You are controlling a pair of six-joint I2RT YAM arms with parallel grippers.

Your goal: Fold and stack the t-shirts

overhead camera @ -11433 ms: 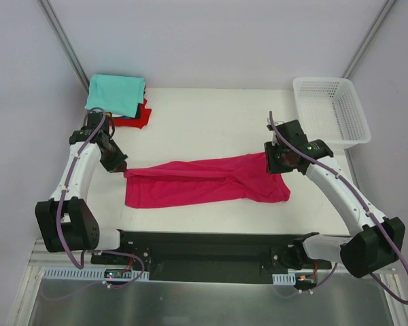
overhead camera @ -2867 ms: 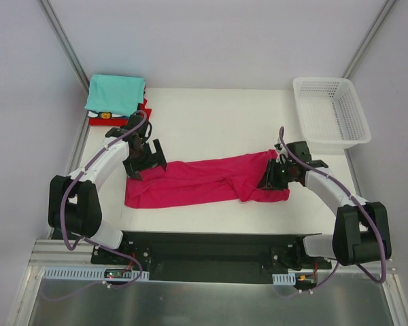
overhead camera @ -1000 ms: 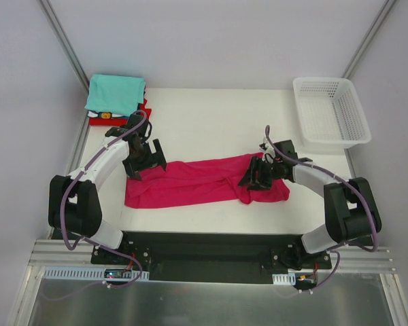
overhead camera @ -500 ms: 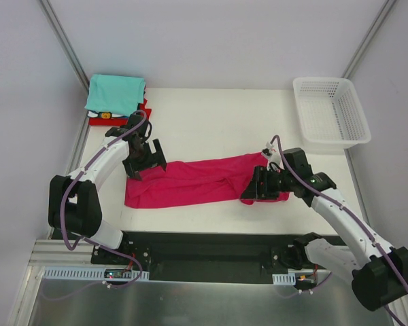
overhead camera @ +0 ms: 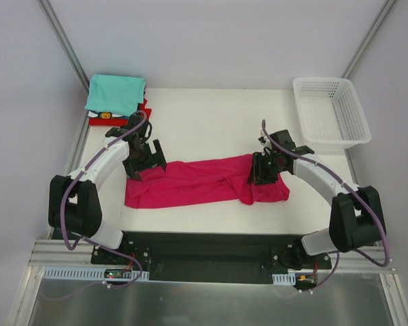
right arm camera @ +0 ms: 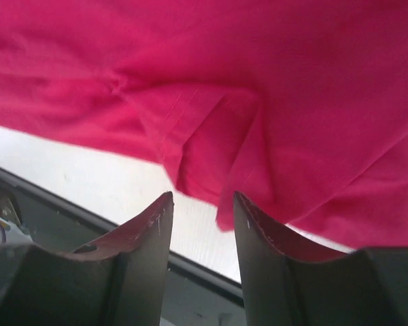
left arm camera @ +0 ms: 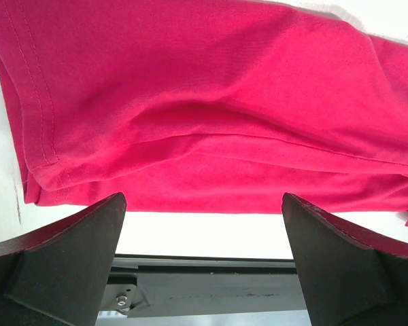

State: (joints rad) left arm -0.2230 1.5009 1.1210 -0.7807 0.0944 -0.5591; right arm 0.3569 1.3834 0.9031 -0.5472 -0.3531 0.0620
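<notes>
A large magenta-pink t-shirt (overhead camera: 190,182) lies in a long folded band across the near half of the table (overhead camera: 211,122). My left gripper (overhead camera: 144,163) hovers over its left end, jaws wide open and empty; in the left wrist view the left gripper (left arm camera: 202,200) frames the shirt's hemmed edge (left arm camera: 44,136). My right gripper (overhead camera: 260,170) is low over the bunched right end. In the right wrist view the right gripper (right arm camera: 202,195) stands partly open, with a fold of the pink cloth (right arm camera: 197,156) just beyond its tips and bare table between them. A folded teal t-shirt (overhead camera: 115,94) tops a red one (overhead camera: 141,117) at the back left.
A white plastic mesh basket (overhead camera: 331,112) stands at the back right corner. The black base rail (overhead camera: 211,248) runs along the near table edge. Slanted metal frame posts (overhead camera: 64,41) rise behind the stack and behind the basket.
The right arm swung out and back over the shirt's right end, and its jaws have widened. The left arm has moved to the right and opened its jaws; the shirt's left half has not moved.
</notes>
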